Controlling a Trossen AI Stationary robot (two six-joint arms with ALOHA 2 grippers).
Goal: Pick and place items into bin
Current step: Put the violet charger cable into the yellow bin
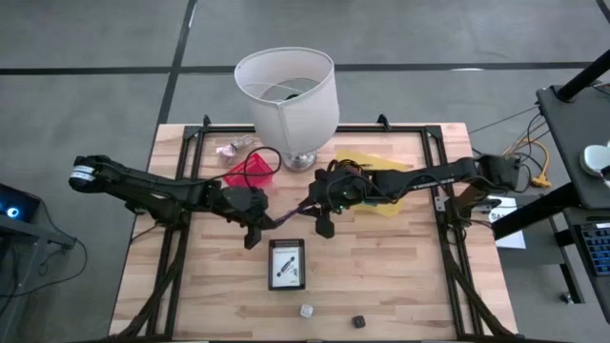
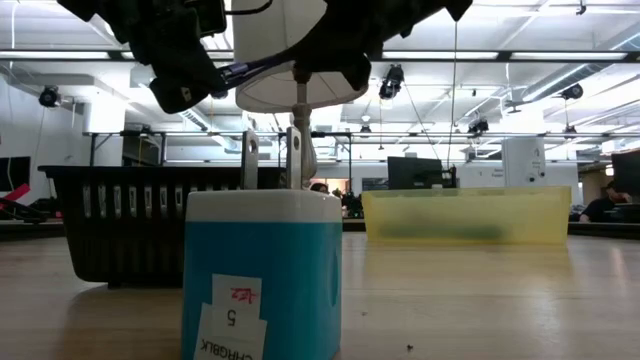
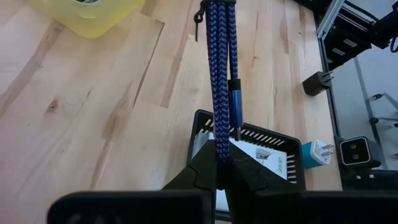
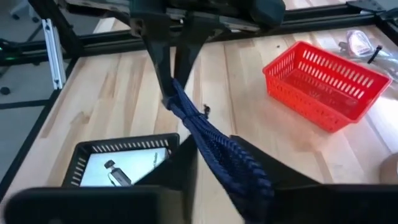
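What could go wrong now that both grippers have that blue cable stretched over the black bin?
1. The braided blue cable runs taut between the left gripper and right gripper; a further pull could slip it from one.
2. Released now, its end might fall outside the black bin, onto the table.

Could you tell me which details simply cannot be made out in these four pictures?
- High view: inside of red basket, too small.
- High view: two cubes, markings too small.
- Low view: both grippers cut off by top edge.
- Right wrist view: part of card in black bin, hidden behind right gripper jaws.
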